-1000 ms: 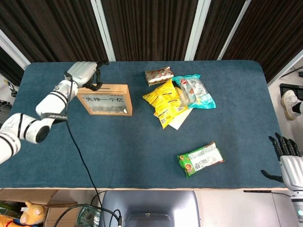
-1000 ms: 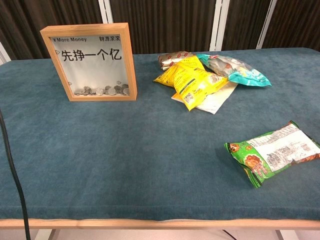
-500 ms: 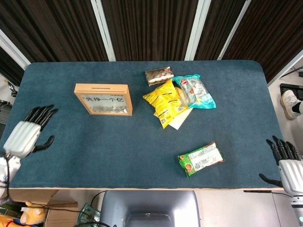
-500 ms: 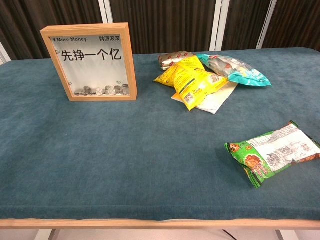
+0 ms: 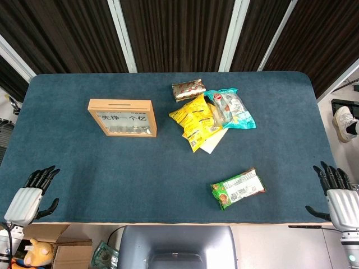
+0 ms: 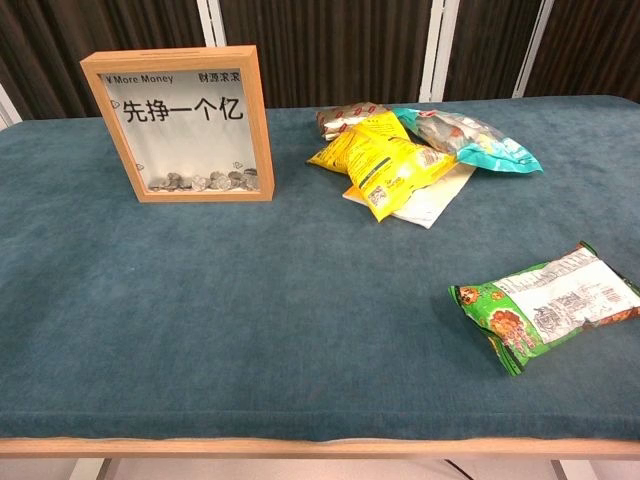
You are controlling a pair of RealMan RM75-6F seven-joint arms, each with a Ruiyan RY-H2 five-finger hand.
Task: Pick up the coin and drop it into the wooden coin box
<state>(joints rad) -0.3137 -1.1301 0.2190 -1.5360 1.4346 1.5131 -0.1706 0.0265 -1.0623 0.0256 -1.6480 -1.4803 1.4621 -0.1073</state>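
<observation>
Head view, left hand [image 5: 25, 197]: off the table's near left corner, fingers spread, holding nothing.
Head view, right hand [image 5: 339, 199]: off the near right corner, fingers spread, empty.
Head view, box [image 5: 122, 117]: upright on the table [image 5: 112, 174], far left.
Chest view, coins [image 6: 205, 181]: heaped inside the box [image 6: 180, 122], behind its window.
Chest view, snack bags [image 6: 385, 160]: piled right of the box; green bag [image 6: 545, 305] lies apart, near right.

Both hands sit low at the near corners, seen only from the head view. The left hand [image 5: 28, 196] holds nothing, dark fingers spread and pointing away, thumb out to the side. The right hand [image 5: 338, 197] mirrors it, empty, fingers apart, thumb splayed inward.
</observation>
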